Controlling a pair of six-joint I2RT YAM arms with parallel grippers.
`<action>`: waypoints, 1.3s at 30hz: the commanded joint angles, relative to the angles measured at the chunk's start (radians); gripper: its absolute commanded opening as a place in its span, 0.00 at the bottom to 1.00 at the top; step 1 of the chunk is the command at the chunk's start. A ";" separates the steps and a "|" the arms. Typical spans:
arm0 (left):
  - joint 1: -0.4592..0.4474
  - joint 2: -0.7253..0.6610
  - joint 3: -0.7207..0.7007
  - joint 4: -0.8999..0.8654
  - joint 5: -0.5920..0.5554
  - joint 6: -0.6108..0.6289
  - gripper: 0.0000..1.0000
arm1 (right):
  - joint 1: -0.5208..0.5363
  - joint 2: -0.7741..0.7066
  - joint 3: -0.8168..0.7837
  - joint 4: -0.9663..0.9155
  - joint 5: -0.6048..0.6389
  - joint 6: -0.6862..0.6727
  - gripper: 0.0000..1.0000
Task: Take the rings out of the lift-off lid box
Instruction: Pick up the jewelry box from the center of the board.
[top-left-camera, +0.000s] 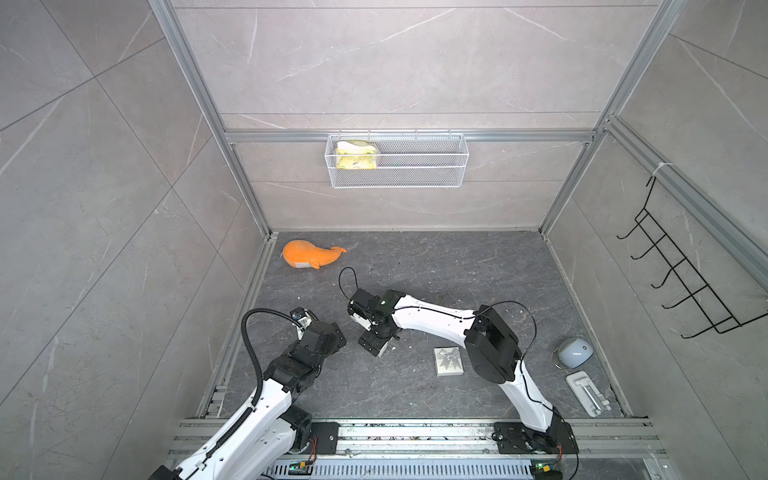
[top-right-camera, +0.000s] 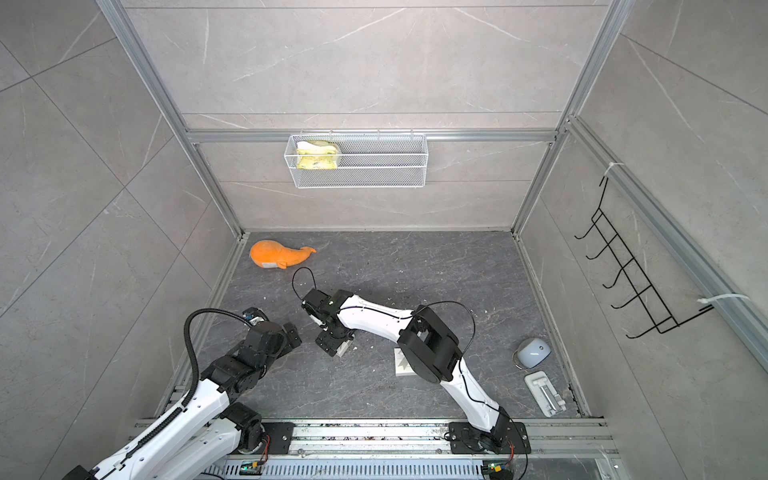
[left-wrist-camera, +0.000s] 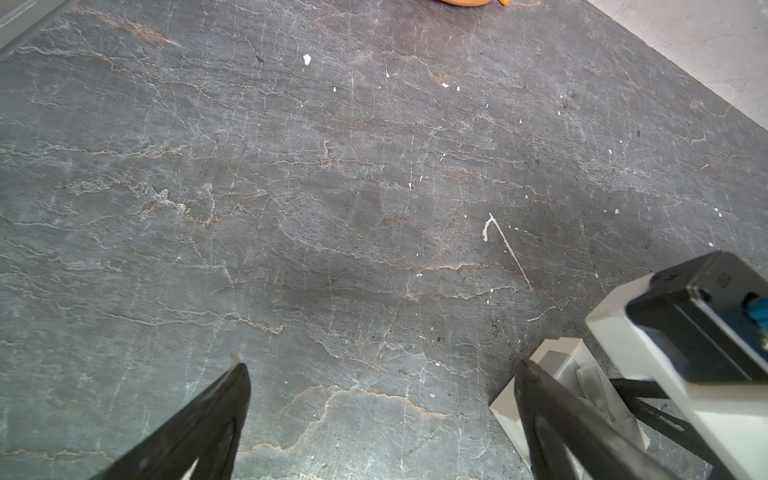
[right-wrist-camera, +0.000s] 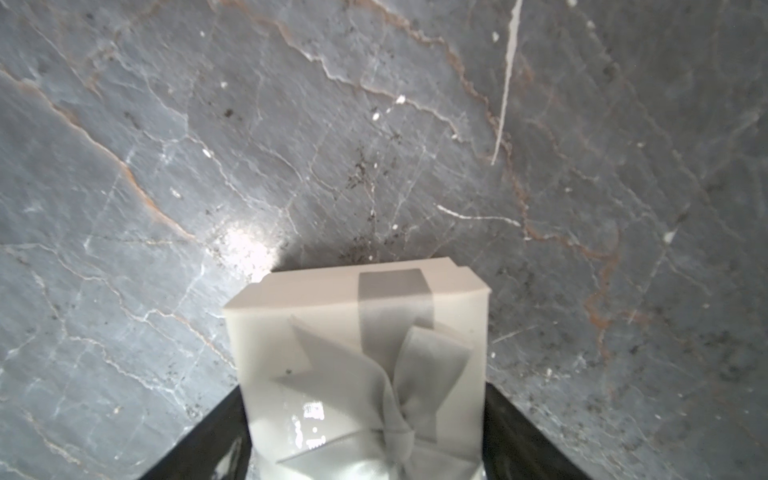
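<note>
The right pincer (right-wrist-camera: 366, 385) hangs over a small white box (right-wrist-camera: 357, 328) that stands on the dark stone desk (left-wrist-camera: 332, 187). One black finger is at each side wall, and the ribboned top with its bow (right-wrist-camera: 399, 395) faces the wrist camera. That straddle suits a lift-off lid, which has to be taken by its sides and drawn straight up. The fingers lie against or just beside the walls, and whether they truly pinch I cannot tell. The left pincer (left-wrist-camera: 382, 365) sits just beside the box, low over bare desk, its fingers spread wide with nothing between them. I judge it is placed there to steady the base or to reach in once the top is off. The rings show in no view; the lid seems on, so they are presumably shut inside, and the task has not got past its opening step. A second box (top-left-camera: 449, 361), white and bowed too, lies apart near the right arm's elbow, and I cannot say which of the two holds them.
</note>
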 joint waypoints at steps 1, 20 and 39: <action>0.007 0.004 0.002 -0.003 -0.019 0.023 1.00 | 0.007 -0.015 0.022 -0.027 0.013 0.017 0.77; 0.007 -0.164 -0.175 0.302 0.293 -0.050 1.00 | -0.016 -0.247 0.036 -0.077 -0.064 0.107 0.69; -0.444 -0.363 -0.271 0.408 0.121 0.318 1.00 | -0.133 -0.380 0.021 -0.213 -0.154 0.223 0.70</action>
